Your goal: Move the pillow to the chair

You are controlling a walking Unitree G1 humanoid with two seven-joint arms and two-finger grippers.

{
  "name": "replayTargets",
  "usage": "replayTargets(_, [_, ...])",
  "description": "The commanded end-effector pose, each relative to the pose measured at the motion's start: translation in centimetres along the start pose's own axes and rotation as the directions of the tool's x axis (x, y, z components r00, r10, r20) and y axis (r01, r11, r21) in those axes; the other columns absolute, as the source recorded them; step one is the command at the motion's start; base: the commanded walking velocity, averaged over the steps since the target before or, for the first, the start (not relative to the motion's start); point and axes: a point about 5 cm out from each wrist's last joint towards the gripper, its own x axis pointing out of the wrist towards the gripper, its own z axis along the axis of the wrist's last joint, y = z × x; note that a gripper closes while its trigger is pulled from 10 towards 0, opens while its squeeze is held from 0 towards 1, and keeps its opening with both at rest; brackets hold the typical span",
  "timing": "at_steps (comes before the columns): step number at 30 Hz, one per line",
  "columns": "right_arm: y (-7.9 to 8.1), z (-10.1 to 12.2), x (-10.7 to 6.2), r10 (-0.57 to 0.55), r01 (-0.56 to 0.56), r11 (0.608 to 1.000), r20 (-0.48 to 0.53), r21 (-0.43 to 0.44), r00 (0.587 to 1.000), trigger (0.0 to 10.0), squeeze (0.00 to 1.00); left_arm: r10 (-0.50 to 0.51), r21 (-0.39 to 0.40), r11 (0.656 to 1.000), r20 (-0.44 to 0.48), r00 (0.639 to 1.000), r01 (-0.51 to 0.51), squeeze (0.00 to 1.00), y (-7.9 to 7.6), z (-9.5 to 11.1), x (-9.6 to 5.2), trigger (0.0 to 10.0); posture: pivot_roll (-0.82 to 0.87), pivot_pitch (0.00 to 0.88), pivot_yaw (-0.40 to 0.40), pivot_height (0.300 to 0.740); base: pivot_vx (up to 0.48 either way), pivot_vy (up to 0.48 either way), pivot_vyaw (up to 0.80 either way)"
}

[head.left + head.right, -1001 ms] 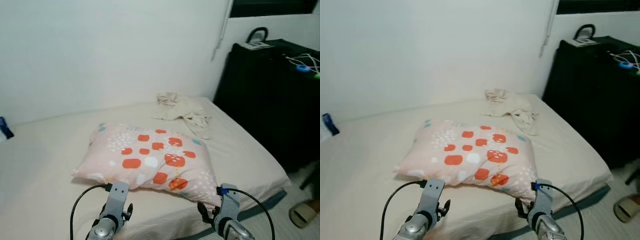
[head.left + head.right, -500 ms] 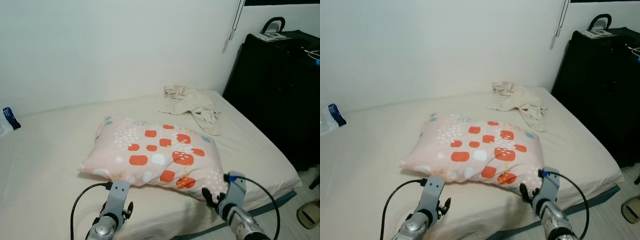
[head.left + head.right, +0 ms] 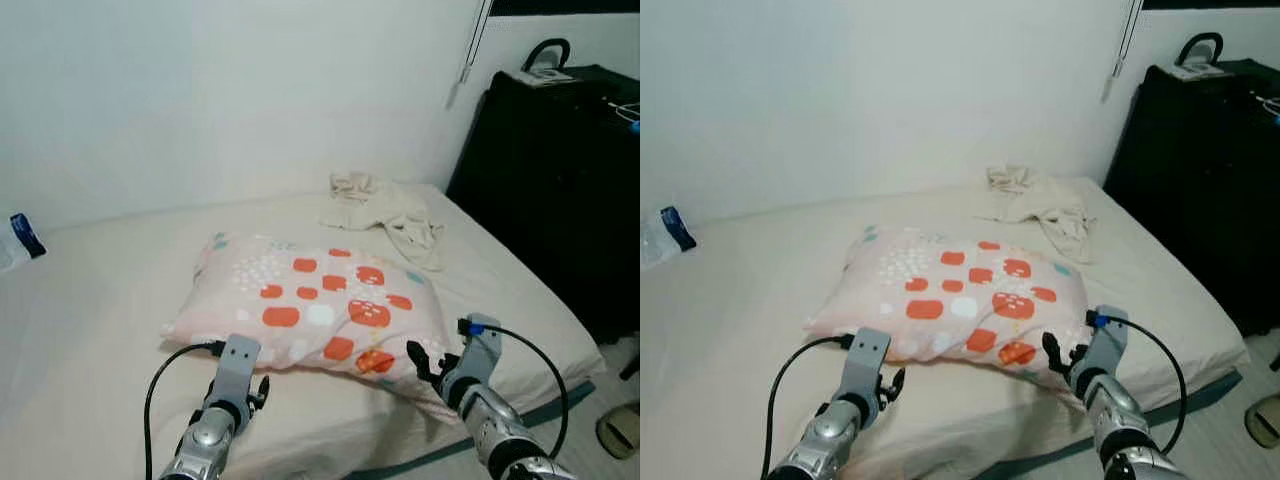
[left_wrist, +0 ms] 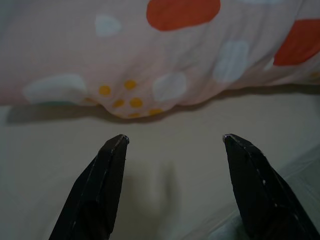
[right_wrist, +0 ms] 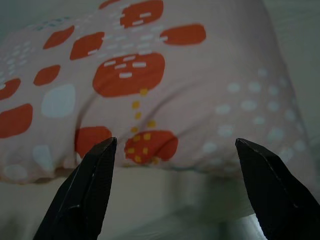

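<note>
A pink pillow with orange, white and teal spots lies flat in the middle of the beige bed. My left gripper is open just before the pillow's near edge, toward its left corner. The left wrist view has the pillow's seam a short way beyond the spread fingertips. My right gripper is open at the pillow's near right corner. In the right wrist view the pillow sits between and beyond the two wide-apart fingers. Neither gripper holds anything.
A crumpled beige cloth lies at the bed's far right. A tall black cabinet stands right of the bed. A plastic packet lies at the far left edge. A slipper is on the floor by the bed's right corner.
The view has shifted as I moved nearer the bed. Both grippers have come forward to the pillow's near edge, the right one rising to its corner.
</note>
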Motion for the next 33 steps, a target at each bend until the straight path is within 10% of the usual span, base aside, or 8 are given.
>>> replayTargets(1, [-0.4,-0.5,-0.2,-0.01,0.011,0.999,-0.008,0.053,1.0,10.0,0.0,-0.003,-0.01,1.0,-0.007,1.0,0.003,0.0,0.0,-0.2,-0.1,10.0,0.01,0.018,0.008,0.635,0.0,0.0,0.0])
replayTargets(16, [-2.3,1.8,-0.7,-0.05,0.015,0.966,0.131,0.258,0.99,10.0,0.0,-0.012,-0.03,0.999,0.014,1.0,0.012,0.0,0.5,0.3,0.0,10.0,0.01,0.026,0.022,0.58,0.0,0.0,0.0])
replayTargets(21, [-3.7,3.5,-1.2,-0.102,-0.008,0.905,0.236,0.425,0.966,10.0,0.0,-0.026,-0.028,0.999,0.018,0.999,0.027,0.0,0.5,0.2,-0.1,10.0,0.02,0.039,0.033,0.555,0.0,0.0,0.0])
replayTargets(28, [-4.1,3.7,-1.7,-0.122,-0.199,0.693,0.385,0.693,0.915,10.0,0.0,-0.038,-0.014,0.999,0.02,0.999,0.038,0.0,1.0,-0.4,-0.8,10.0,0.05,0.075,0.062,0.555,0.0,0.0,0.0])
replayTargets(33, [-3.2,4.1,-1.5,-0.045,-0.338,0.619,0.462,0.709,0.886,10.0,0.0,-0.037,-0.007,0.999,0.026,0.999,0.037,0.0,1.4,-0.6,-1.2,10.0,0.07,0.097,0.071,0.555,0.0,0.0,0.0])
